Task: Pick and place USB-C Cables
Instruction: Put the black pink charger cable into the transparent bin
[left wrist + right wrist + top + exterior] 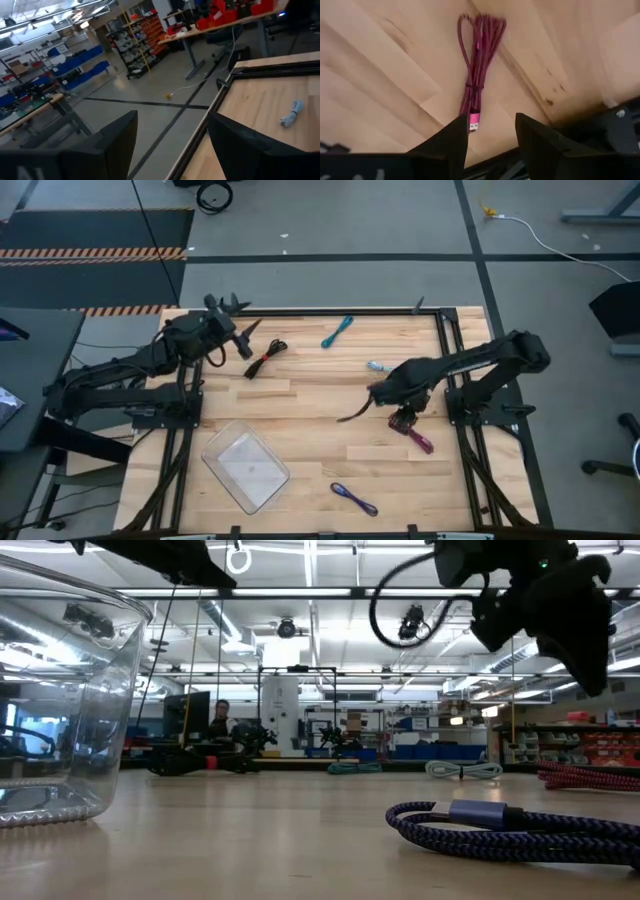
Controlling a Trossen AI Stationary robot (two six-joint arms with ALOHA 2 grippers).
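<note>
Nearest the low camera: braided purple cable (500, 825) lying lengthwise across pale wood worktop (250, 840), beside clear plastic tray (60, 710). From above: right gripper (403, 420) spread over magenta cable (420, 442); left gripper (240, 340) spread, idle at far corner. Right wrist: woven magenta bundle (477, 65), plug end toward fingers (455, 145).

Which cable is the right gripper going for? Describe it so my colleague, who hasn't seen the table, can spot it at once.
Start at the wooden table and find the right arm reaching in from its right edge. Directly under the open right gripper lies the magenta cable, a short bundle tied near one end. It is the only pink-red one: the pale blue-grey cable lies farther back and the purple cable nearer the front edge.
</note>
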